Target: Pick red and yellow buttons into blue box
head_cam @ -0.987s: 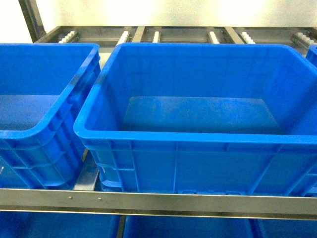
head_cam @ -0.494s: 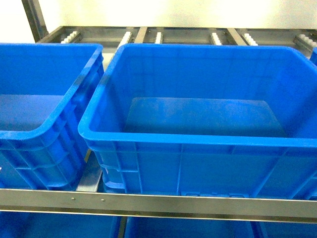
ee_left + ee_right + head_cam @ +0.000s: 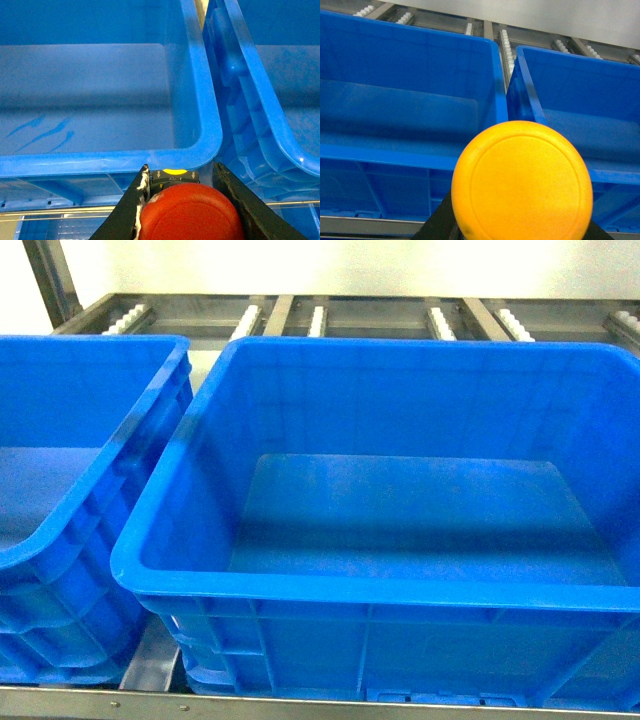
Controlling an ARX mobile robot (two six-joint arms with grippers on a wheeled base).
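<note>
Three blue crates, the blue box and two others, plus one red button and one yellow button.

Blue box glossy smooth plastic; rack rail brushed metal.

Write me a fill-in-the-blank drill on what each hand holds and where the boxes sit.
1. The left hand is shut on the button with the ____ cap.
2. The right hand carries a button whose cap is ____.
3. In the head view the middle box holds ____ buttons.
4. The boxes rest on a ____ rack with white rollers behind.

Missing words: red; yellow; no; metal
</note>
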